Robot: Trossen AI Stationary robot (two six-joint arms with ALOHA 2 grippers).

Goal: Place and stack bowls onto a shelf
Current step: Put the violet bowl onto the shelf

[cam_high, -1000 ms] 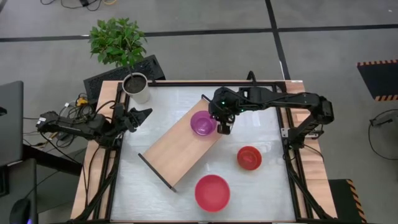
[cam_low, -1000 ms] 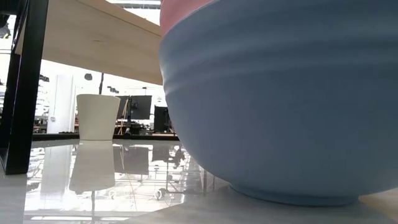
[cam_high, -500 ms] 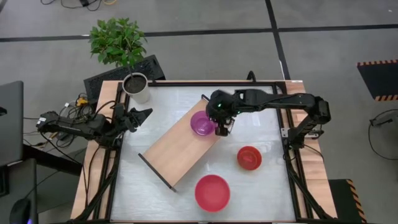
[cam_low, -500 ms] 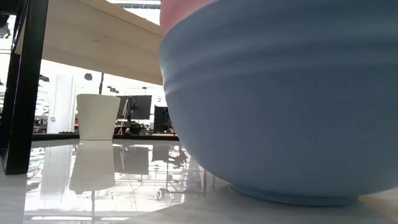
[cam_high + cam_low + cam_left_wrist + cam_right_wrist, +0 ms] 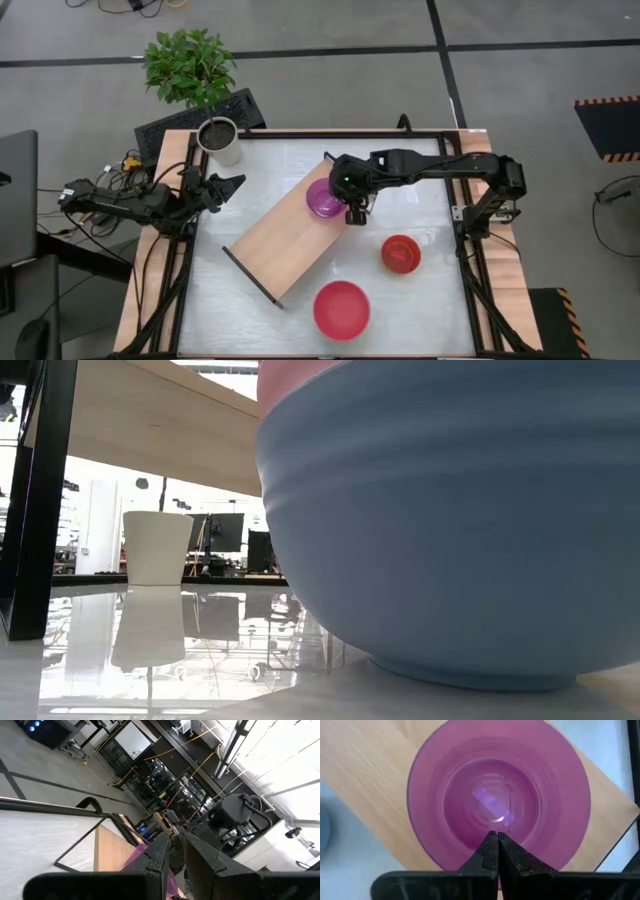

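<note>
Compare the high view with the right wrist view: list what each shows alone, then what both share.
Only the high view: the small red bowl, the larger red bowl, the white plant pot and the left gripper waiting at the table's left edge. Only the right wrist view: the close look down into the bowl. Both: the purple bowl on the shelf and the right gripper, jaws shut, over the bowl's rim.

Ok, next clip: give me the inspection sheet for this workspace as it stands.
Surface: white table, glossy.
Job's things: shelf lying diagonally mid-table; purple bowl on its far end; small red bowl and large red bowl on the table.
Clutter: white plant pot at the far left corner.
Grippers: right gripper shut, at the purple bowl's edge; left gripper waits at the left edge, nearly shut.
Cables: tangle beside the left arm.
Surroundings: leafy plant in the white pot.
</note>
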